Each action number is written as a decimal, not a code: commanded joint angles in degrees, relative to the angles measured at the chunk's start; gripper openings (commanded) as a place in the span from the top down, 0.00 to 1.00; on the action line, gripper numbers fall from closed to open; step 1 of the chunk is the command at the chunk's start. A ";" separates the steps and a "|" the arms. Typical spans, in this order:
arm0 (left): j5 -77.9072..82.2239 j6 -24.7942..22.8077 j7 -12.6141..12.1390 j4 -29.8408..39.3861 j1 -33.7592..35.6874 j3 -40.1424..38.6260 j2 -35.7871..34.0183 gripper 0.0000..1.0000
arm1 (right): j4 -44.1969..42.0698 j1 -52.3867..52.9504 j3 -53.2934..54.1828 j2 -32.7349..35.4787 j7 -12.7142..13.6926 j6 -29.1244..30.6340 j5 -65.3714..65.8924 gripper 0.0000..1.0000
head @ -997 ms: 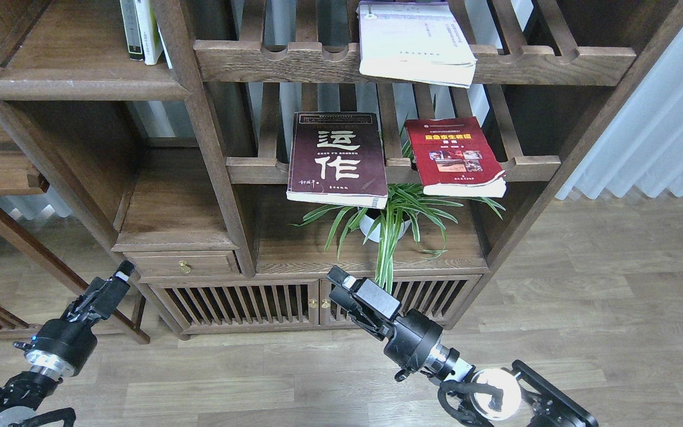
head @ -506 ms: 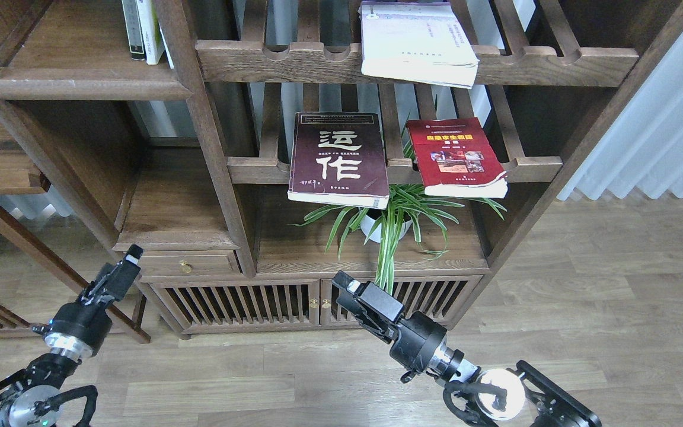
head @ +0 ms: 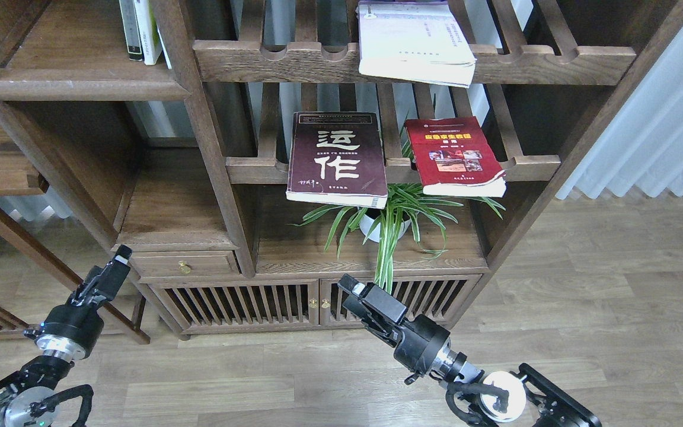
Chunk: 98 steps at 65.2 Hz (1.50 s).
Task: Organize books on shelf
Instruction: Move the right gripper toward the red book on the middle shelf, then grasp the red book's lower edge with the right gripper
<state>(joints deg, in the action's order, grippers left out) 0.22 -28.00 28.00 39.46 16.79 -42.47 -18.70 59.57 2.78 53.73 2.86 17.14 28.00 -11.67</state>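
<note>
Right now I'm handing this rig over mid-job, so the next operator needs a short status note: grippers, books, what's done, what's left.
Left gripper: low in front of the small drawer, holding nothing; whether the jaws are open or shut cannot be told.
Right gripper: low in front of the slatted cabinet doors, holding nothing; jaws likewise unclear.
Maroon book and red book: flat on the middle slatted rack, front edges overhanging the plant.
Cream-white book: flat on the upper slatted rack.
Solid shelf: holds only upright white-spined books.
Done: nothing moved. Left: all three books.
</note>
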 commanded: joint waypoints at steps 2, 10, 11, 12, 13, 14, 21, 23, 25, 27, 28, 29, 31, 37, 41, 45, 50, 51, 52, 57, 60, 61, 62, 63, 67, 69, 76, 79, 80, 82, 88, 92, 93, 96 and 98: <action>-0.04 0.00 0.00 0.00 -0.45 -0.33 -0.19 0.00 | -0.77 0.47 0.15 -0.14 -0.18 0.00 0.07 0.00; -0.04 0.00 0.00 0.00 -0.27 -2.44 -0.37 0.00 | -3.49 2.58 0.41 -0.66 -0.36 0.00 0.07 0.00; 0.04 0.00 0.00 0.00 -0.27 -2.62 -0.37 0.00 | -3.76 2.76 0.41 -0.75 -0.36 0.00 0.07 0.00; 0.04 0.00 0.00 0.00 -0.27 -3.05 -0.37 0.00 | -4.37 3.28 0.41 -0.75 -0.36 0.00 0.07 0.00; 0.04 0.00 0.00 0.00 -0.27 -3.23 -0.37 0.00 | -4.72 3.46 0.41 -0.75 -0.27 0.00 0.07 0.00; 0.04 0.00 0.00 0.00 -0.27 -3.67 -0.37 0.00 | -5.42 3.90 0.41 -0.75 -0.27 0.00 0.07 0.00; 0.04 0.00 0.00 -0.17 -0.45 -5.08 -0.55 0.00 | -11.05 6.89 0.94 -0.75 -0.62 0.00 -0.54 0.00; 0.04 0.00 0.00 -0.17 -0.62 -5.34 -0.63 0.00 | -11.93 7.24 1.29 -0.75 -0.71 0.00 -1.16 0.00; 0.04 0.00 0.00 -0.26 -0.88 -5.34 -0.63 0.00 | -12.45 7.24 1.82 -0.67 -0.71 0.00 -1.77 0.00; 0.04 0.00 0.00 -0.35 -1.23 -5.43 -0.63 0.00 | -13.07 7.33 2.43 -0.66 -0.71 0.00 -2.12 0.00; 0.04 0.00 0.00 -0.35 -1.32 -5.43 -0.63 0.00 | -13.16 7.33 2.61 -0.58 -0.71 0.00 -2.21 0.00; 0.04 0.00 0.00 -0.35 -1.32 -5.43 -0.63 0.00 | -13.25 7.33 2.70 -0.49 -0.71 0.00 -2.22 0.00; 0.04 0.00 0.00 -0.35 -1.41 -5.43 -0.72 0.00 | -13.69 7.50 3.14 -0.23 -0.71 0.00 -2.30 0.00; 0.04 0.00 0.00 -1.23 -1.41 -5.52 -0.81 0.00 | -14.22 9.17 4.19 -0.05 -0.62 0.00 -2.30 0.00; 0.04 0.00 0.00 -1.58 -1.32 -5.61 -0.81 0.00 | -13.95 10.05 4.19 0.57 -0.36 0.00 -2.30 0.00; 0.04 0.00 0.00 -1.49 -1.24 -5.61 -0.81 0.00 | -14.04 10.67 4.46 1.71 -0.44 0.00 -2.30 0.00; 0.04 0.00 0.00 -1.49 -1.06 -5.78 -0.81 0.00 | -14.48 11.55 4.54 1.88 -0.62 0.00 -2.30 0.00; 0.04 0.00 0.00 -1.49 -1.06 -5.78 -0.81 0.00 | -14.65 11.81 4.63 1.88 -0.71 0.00 -2.39 0.00; 0.04 0.00 0.00 -1.49 -1.06 -5.78 -0.81 0.00 | -14.66 11.90 4.63 1.88 -0.71 0.00 -2.39 0.00; 0.04 0.00 0.00 -1.49 -1.06 -6.05 -0.81 0.00 | -15.36 13.04 5.51 1.97 -1.32 0.00 -2.57 0.01; 0.04 0.00 0.00 -1.58 -1.15 -6.31 -0.81 0.00 | -16.15 13.92 7.17 1.89 -2.20 0.00 -2.57 0.01; 0.04 0.00 0.00 -1.58 -1.06 -6.31 -0.81 0.00 | -16.32 14.01 7.44 1.80 -2.38 0.00 -2.48 0.01; 0.04 0.00 0.00 -1.58 -1.15 -6.40 -0.81 0.00 | -16.76 14.44 8.23 1.62 -2.73 0.00 -2.57 0.01; 0.04 0.00 0.00 -1.58 -1.15 -6.31 -0.81 0.00 | -16.94 14.62 8.58 1.53 -2.99 0.00 -2.57 0.01; 0.04 0.00 0.00 -1.49 -1.15 -6.40 -0.81 0.00 | -17.82 15.76 10.34 1.45 -4.13 0.00 -2.57 0.01; 0.04 0.00 0.00 -1.49 -1.06 -6.40 -0.72 0.00 | -18.00 16.29 11.84 1.45 -5.36 0.00 -2.83 0.01; 0.04 0.00 0.00 -1.49 -0.88 -6.40 -0.72 0.00 | -18.00 17.26 14.04 1.45 -7.82 0.00 -4.85 0.01; 0.04 0.00 0.00 -1.49 -0.88 -6.49 -0.72 0.00 | -18.00 17.70 14.65 1.45 -8.62 0.00 -5.64 0.01; 0.04 0.00 0.00 -1.49 -0.88 -6.49 -0.72 0.00 | -18.00 17.96 14.91 1.45 -9.14 0.00 -6.08 0.01; 0.04 0.00 0.00 -1.49 -0.88 -6.66 -0.72 0.00 | -18.00 18.23 15.18 1.45 -9.76 0.00 -6.61 0.01; 0.04 0.00 0.00 -1.49 -0.88 -6.93 -0.72 0.00 | -18.00 18.40 15.62 1.53 -10.81 0.00 -7.31 0.01; 0.04 0.00 0.00 -1.58 -0.88 -7.19 -0.72 0.00 | -18.08 18.40 16.23 1.53 -11.17 -1.54 -7.66 0.01; 0.04 0.00 0.00 -1.49 -0.88 -7.28 -0.72 0.00 | -18.08 18.40 16.50 1.45 -11.25 -2.50 -7.93 0.01; 0.04 0.00 0.00 -1.49 -0.80 -7.45 -0.72 0.00 | -18.08 18.58 17.11 1.45 -11.34 -4.88 -8.28 0.01; 0.04 0.00 0.00 -1.49 -0.80 -7.54 -0.72 0.00 | -18.08 18.67 17.46 1.36 -11.34 -6.11 -8.54 0.01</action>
<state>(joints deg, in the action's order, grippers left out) 0.27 -28.00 28.00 37.97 15.92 -49.58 -19.42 41.49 21.15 69.84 4.32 6.20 26.55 -19.24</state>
